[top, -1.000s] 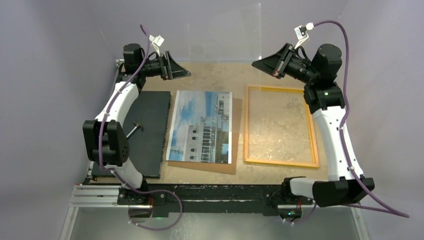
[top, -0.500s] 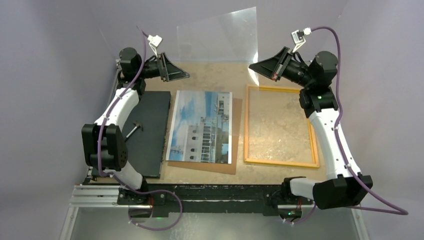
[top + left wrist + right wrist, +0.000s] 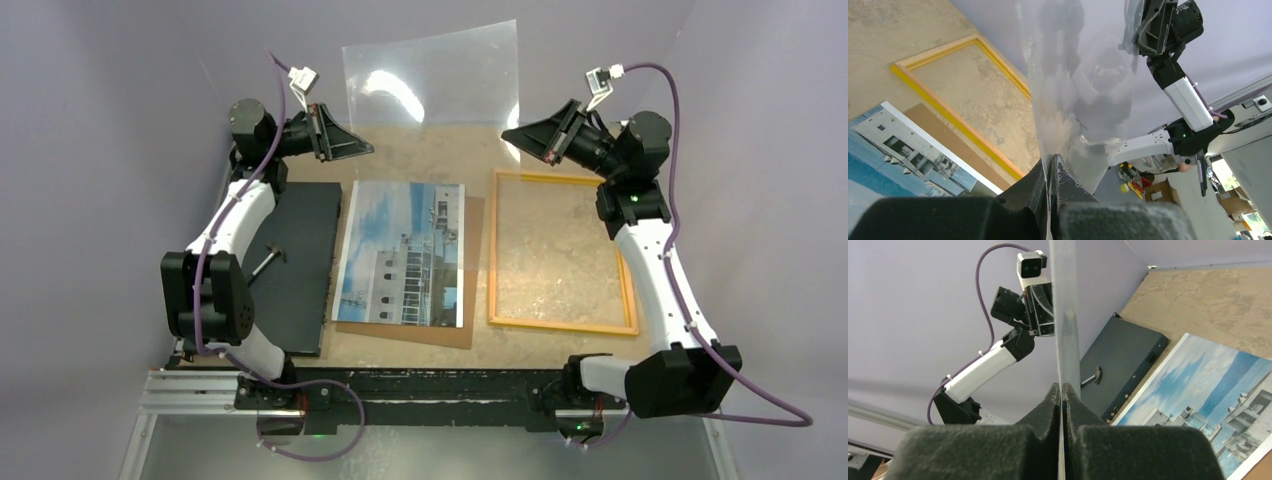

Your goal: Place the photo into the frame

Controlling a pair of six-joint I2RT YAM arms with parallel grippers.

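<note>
Holding a clear sheet (image 3: 432, 80) upright over the far edge of the table (image 3: 440, 150), both arms are occupied. The left gripper (image 3: 352, 148) is clamped on the sheet's lower left edge and the right gripper (image 3: 520, 135) on its lower right edge. In both wrist views the jaws are seen closed flat on the thin sheet, with no gap.

The photo (image 3: 405, 250) is not held. It lies face up mid-table on a brown backing board (image 3: 473, 270), which sticks out past its right and near edges. The frame (image 3: 560, 325) lies flat just to the right of the photo, apart from it, with bare table seen through its opening. A black board (image 3: 295, 260) lies to the left of the photo.

Key relation: the photo lies on the near side of both grippers and below them, roughly between the two arms, a bit closer to the left one. Its long axis runs near to far, parallel to the frame's long axis, so only a sideways shift to the right should be needed, with no turning. The frame sits under the right arm's reach.

Judged step: the sheet likely has to be put down or released first, since no jaw is free for the photo.
</note>
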